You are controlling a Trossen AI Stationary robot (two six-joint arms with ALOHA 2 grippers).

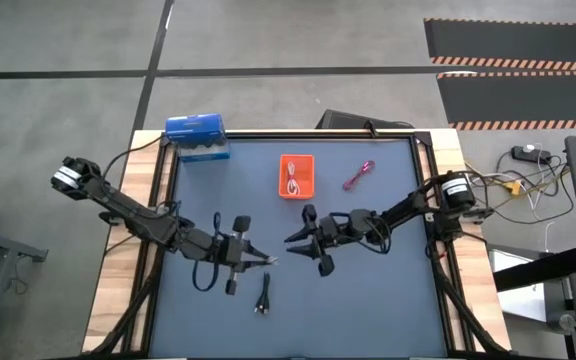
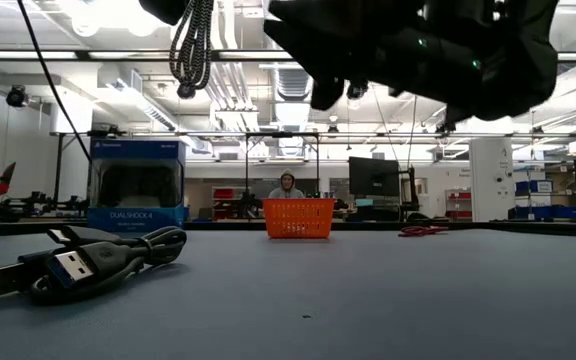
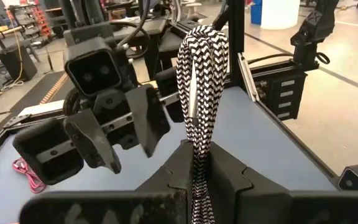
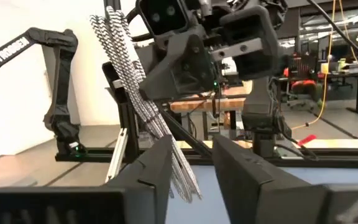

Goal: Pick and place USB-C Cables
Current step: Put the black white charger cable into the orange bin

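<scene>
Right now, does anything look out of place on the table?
Nothing is spilled or damaged. The pink cable and black cable lie loose outside the tray, and the left gripper holds the grey cable aloft.

The blue box in the low view bears "DUALSHOCK 4" in white letters along its lower front; above it, on the box's top band, a small white line of print is too fine to read; in the right wrist view, the left arm carries white capital lettering along its upper link, reading "TROSSEN"; no other text or number can be made out.
</scene>
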